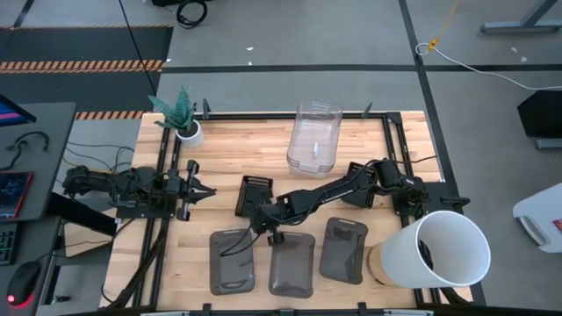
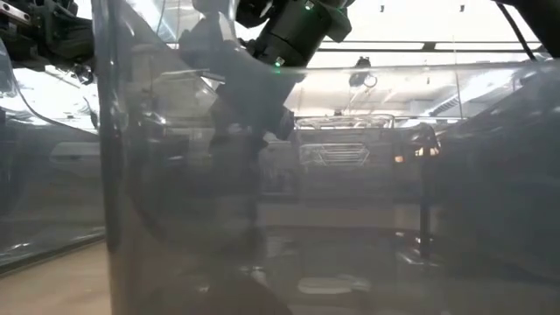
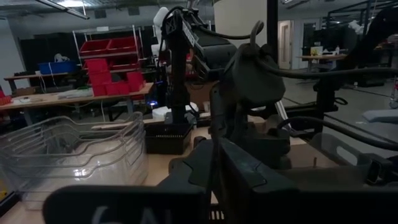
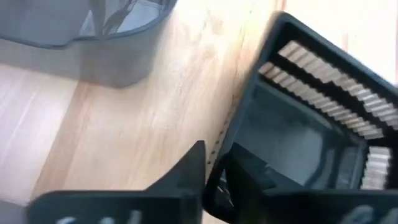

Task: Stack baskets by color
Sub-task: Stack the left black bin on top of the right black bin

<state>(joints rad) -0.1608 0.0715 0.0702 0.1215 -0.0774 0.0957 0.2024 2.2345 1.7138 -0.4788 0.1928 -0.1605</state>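
- Just beyond the left end of the row of three grey baskets [image 1: 287, 261], the black basket [image 1: 253, 195] lies on the table [image 1: 228, 145]; it looks light, stiff and slotted, best pinched by its thin rim.
- Right gripper [image 4: 214, 171] has its fingers astride that rim, clamping on it.
- The high view shows the clear baskets [image 1: 313, 136] stacked beyond, and the left gripper [image 1: 200, 190] waiting, released.

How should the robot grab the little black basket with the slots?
Probably by its thin rim wall, coming from above: the black basket lies flat and open-topped on the table, so one finger fits outside, one inside. The right gripper already straddles that edge.
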